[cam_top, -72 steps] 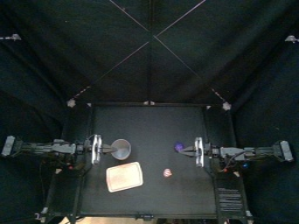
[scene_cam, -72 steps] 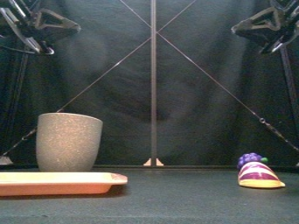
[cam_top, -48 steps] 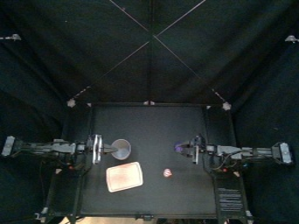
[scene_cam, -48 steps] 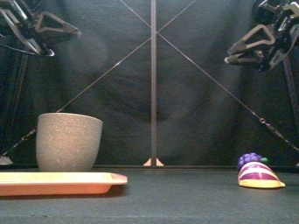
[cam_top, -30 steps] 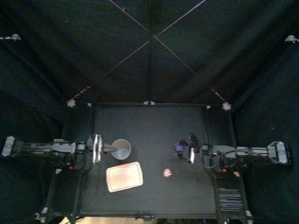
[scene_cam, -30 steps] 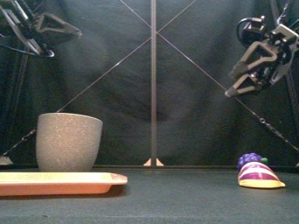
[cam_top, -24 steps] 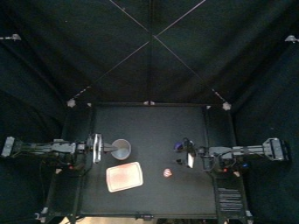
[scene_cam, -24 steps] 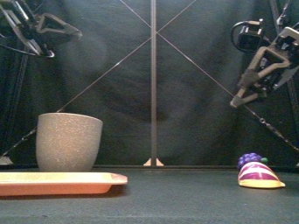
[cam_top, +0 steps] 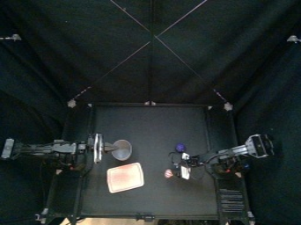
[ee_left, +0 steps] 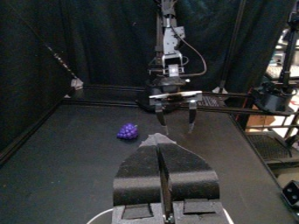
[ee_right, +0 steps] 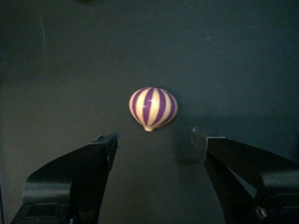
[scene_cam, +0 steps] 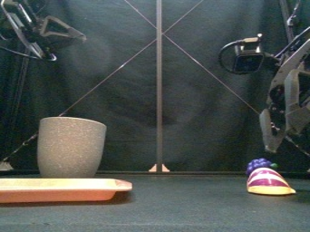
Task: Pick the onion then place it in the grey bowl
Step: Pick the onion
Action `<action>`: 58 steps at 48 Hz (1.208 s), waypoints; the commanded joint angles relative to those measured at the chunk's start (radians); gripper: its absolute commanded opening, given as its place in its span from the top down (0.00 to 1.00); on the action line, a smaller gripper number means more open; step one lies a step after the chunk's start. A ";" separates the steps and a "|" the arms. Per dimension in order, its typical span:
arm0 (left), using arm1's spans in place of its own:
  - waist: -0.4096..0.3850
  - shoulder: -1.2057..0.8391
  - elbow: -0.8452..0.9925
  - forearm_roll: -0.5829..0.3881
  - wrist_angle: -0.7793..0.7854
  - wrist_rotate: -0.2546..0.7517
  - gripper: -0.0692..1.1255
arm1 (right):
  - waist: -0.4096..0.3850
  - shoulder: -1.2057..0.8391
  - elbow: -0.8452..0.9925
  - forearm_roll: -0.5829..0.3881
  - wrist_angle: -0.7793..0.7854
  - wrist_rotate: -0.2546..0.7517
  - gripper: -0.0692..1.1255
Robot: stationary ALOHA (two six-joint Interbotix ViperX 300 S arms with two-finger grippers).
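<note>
Onion [ee_right: 152,107] lies on the desk [cam_top: 141,123] right of middle, toward its front edge, straight ahead of the right end effector [ee_right: 152,136], centred between its spread jaws with its pointed tip toward them. The left end effector [ee_left: 163,149], pressed together, is farther off.

On the table [cam_top: 153,119] the tray [cam_top: 126,178] lies at the front left, and the cup [cam_top: 121,150] stands just behind it. The onion [cam_top: 168,173] lies to the tray's right, near it but apart. The grapes [cam_top: 180,148] sit behind the onion, a little further right. The right gripper [ee_right: 152,136] hangs over the onion without touching it. The left gripper [ee_left: 162,147] is raised at the table's left side, left of the cup.
</note>
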 commanded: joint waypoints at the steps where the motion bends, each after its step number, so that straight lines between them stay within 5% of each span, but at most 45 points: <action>1: 0.003 0.006 -0.020 -0.002 -0.005 0.002 0.86 | 0.028 0.091 -0.081 -0.014 0.026 -0.003 0.10; 12: 0.006 0.005 -0.015 -0.002 -0.005 0.003 0.86 | 0.028 0.230 -0.163 -0.110 0.121 0.002 0.10; 41: 0.008 0.005 0.020 -0.002 -0.005 0.003 0.86 | 0.009 0.318 -0.230 -0.087 0.092 0.005 0.11; 58: 0.009 -0.003 0.031 -0.002 0.003 0.005 0.86 | 0.009 0.342 -0.245 -0.087 0.124 0.002 0.26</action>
